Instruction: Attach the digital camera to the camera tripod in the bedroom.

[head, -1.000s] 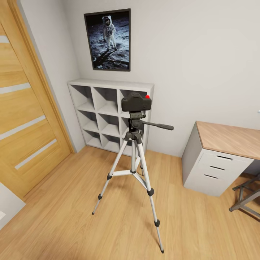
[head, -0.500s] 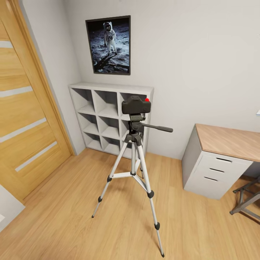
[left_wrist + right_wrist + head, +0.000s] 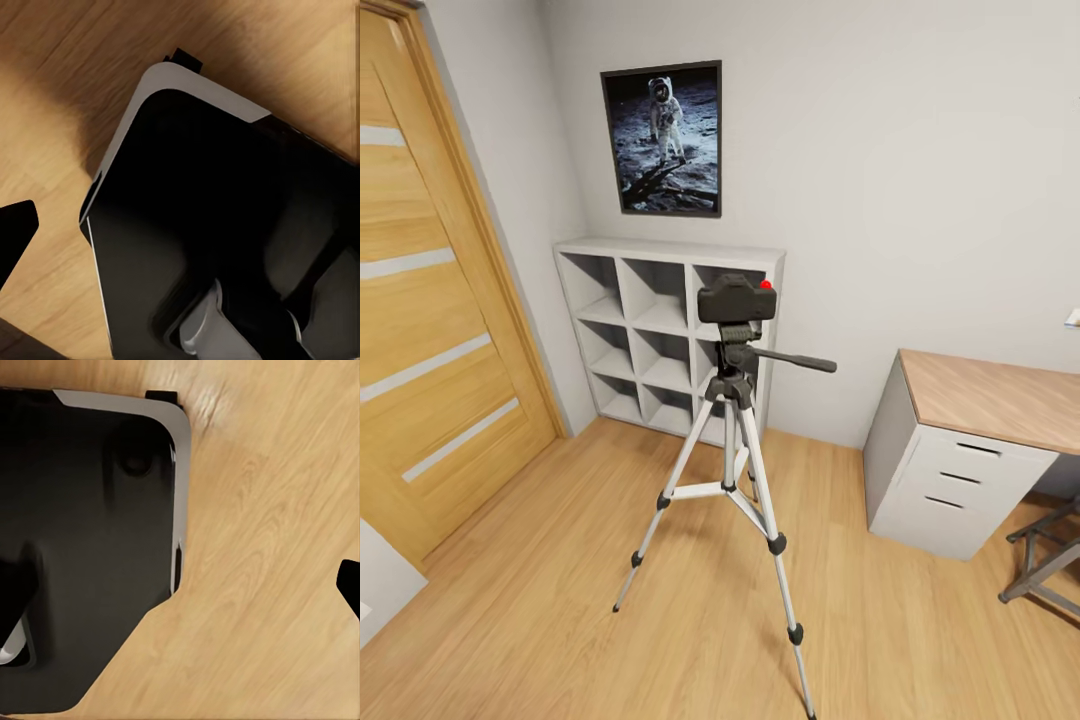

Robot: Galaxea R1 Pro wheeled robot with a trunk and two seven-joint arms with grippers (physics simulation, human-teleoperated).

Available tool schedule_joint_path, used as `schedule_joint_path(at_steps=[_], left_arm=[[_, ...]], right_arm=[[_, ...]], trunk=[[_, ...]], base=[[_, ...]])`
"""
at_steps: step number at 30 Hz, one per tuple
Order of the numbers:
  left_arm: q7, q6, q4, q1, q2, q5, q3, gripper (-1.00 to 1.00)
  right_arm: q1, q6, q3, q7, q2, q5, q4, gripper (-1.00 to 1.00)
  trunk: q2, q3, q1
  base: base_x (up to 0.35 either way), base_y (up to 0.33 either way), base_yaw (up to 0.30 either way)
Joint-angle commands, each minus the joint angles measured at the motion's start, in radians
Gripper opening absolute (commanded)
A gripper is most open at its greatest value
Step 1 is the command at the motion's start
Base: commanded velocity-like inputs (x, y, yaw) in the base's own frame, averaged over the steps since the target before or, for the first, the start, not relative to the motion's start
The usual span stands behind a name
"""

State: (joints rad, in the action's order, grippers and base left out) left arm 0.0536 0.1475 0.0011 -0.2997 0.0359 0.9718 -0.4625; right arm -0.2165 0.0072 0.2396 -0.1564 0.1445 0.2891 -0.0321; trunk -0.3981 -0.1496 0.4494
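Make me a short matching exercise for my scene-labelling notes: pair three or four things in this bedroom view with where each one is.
Things:
1. small black boxy digital camera
2. silver-legged camera tripod
3. framed astronaut poster
4. white cube shelf

Places:
A. hung on the grey wall above the shelf
B. against the wall, behind the tripod
C. mounted on top of the tripod head
D. standing on the light wood floor

Pairs: 1-C, 2-D, 3-A, 4-B

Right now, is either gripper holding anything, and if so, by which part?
Nothing appears held. The digital camera sits on the camera tripod with no gripper at it; the wrist views look down past the robot's base at the floor.
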Motion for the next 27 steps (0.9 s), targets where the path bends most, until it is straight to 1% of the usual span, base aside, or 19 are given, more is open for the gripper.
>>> schedule_joint_path(at_steps=[1,5,7,10,11,13,19,20,27], left_arm=[[-0.001,0.004,0.000,-0.001,0.001,0.009,-0.008,1.00],[-0.002,0.000,-0.001,-0.001,0.001,0.009,-0.008,1.00],[-0.001,-0.014,-0.001,-0.001,0.000,0.010,-0.008,1.00],[0.000,-0.054,-0.002,-0.001,0.001,0.007,-0.009,1.00],[0.000,-0.087,-0.002,-0.001,0.001,0.004,-0.010,1.00],[0.001,-0.118,-0.004,-0.001,0.002,0.002,-0.011,1.00],[0.001,-0.186,-0.009,-0.001,0.004,0.002,-0.014,1.00],[0.002,-0.206,-0.011,-0.001,0.004,0.001,-0.014,1.00],[0.002,-0.215,-0.010,-0.001,0.004,0.001,-0.015,1.00]], right_arm=[[-0.001,-0.001,0.008,-0.002,0.000,0.009,-0.002,1.00],[-0.001,-0.002,0.008,-0.002,0.000,0.008,-0.002,1.00],[-0.001,-0.003,0.007,-0.002,0.000,0.008,-0.002,1.00],[-0.001,-0.003,0.007,-0.002,0.000,0.009,-0.002,1.00],[-0.001,-0.004,0.007,-0.002,0.000,0.009,-0.002,1.00],[-0.001,-0.005,0.007,-0.002,0.000,0.010,-0.002,1.00],[-0.001,-0.005,0.007,-0.002,0.000,0.010,-0.002,1.00],[-0.001,-0.004,0.007,-0.002,0.000,0.010,-0.002,1.00],[-0.001,-0.003,0.007,-0.002,0.000,0.010,-0.002,1.00]], trunk=[[-0.002,0.000,0.001],[-0.002,0.006,0.001],[-0.002,0.009,0.001],[-0.002,0.014,0.001],[-0.002,0.016,0.001],[-0.002,0.019,0.001],[-0.002,0.029,0.001],[-0.002,0.030,0.001],[-0.002,0.042,0.001]], base=[[0.000,0.000,0.000],[0.000,0.000,0.000],[0.000,0.000,0.000],[0.000,0.000,0.000],[0.000,0.000,0.000],[0.000,0.000,0.000],[0.000,0.000,0.000],[0.000,0.000,0.000],[0.000,0.000,0.000]])
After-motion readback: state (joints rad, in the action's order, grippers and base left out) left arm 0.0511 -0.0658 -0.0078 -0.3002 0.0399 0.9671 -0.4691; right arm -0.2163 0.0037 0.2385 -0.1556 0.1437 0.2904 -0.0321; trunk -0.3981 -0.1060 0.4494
